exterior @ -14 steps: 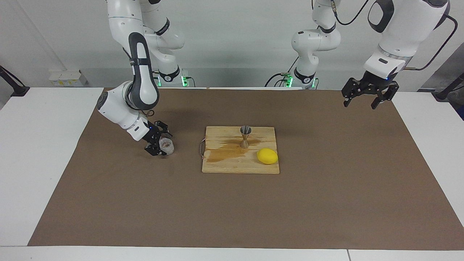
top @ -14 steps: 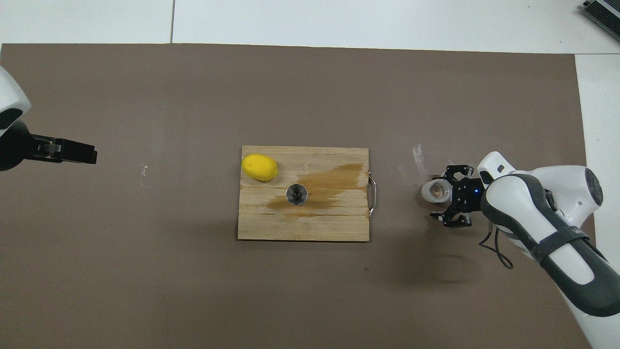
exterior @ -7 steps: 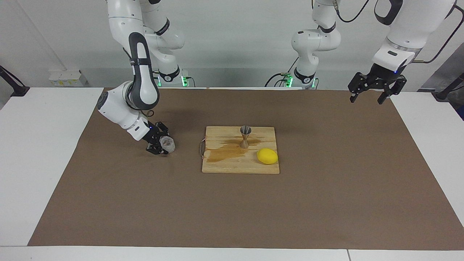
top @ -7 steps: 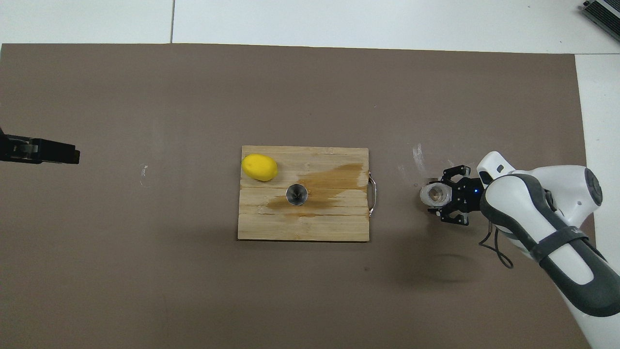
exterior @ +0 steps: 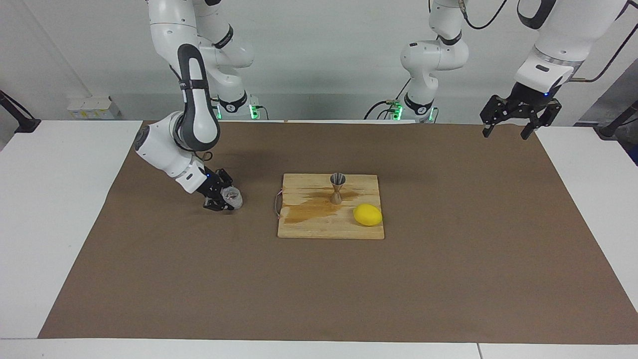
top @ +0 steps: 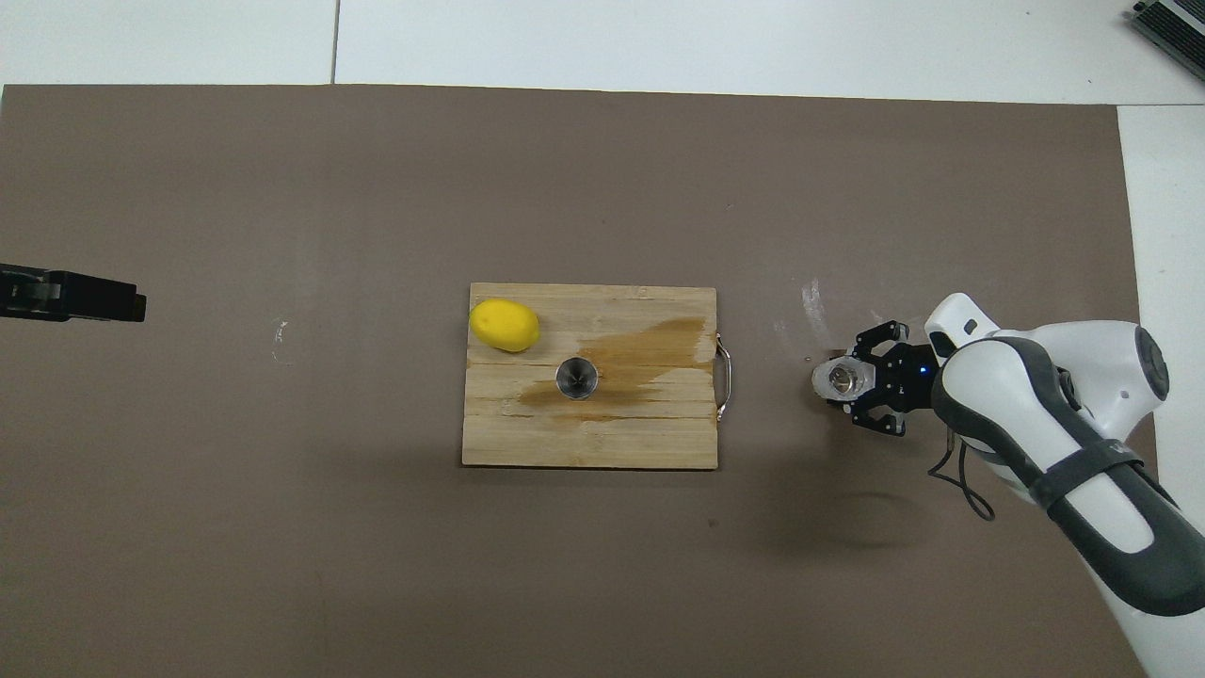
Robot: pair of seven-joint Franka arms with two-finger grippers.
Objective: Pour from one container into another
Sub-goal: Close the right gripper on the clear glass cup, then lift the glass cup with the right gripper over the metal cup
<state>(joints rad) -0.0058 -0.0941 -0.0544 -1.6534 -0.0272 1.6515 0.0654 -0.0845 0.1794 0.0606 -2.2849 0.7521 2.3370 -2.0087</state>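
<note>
Glass cup (exterior: 232, 198) sits clamped between the fingers of my right gripper (exterior: 224, 199), low over the brown mat (exterior: 448, 279) and just beside the handle end of the wooden cutting board (exterior: 319, 227), toward my right arm's end of the table. Whether its base touches the mat or hangs just clear of it, I cannot tell. From overhead the cup (top: 838, 379) shows as a pale round mouth facing up, so it is upright, with my right gripper (top: 861, 386) closed around its wall from the side away from the board (top: 584, 443).

On the cutting board stands the metal jigger (exterior: 337, 188), upright on its narrow hourglass waist, near the board's middle. From above, the jigger (top: 576, 377) is an open dark circle at the middle of the board. A darker wet-looking stain (exterior: 314, 207) spreads across the wood from the jigger toward the handle end. A yellow lemon (exterior: 368, 215) lies on the same board, farther from my bases than the jigger and toward the corner at my left arm's end.

My left gripper (exterior: 514, 118) hangs high in the air, well apart from the board, over the mat's edge at my left arm's end of the table. Its fingers are spread apart and hold nothing; that arm waits.
</note>
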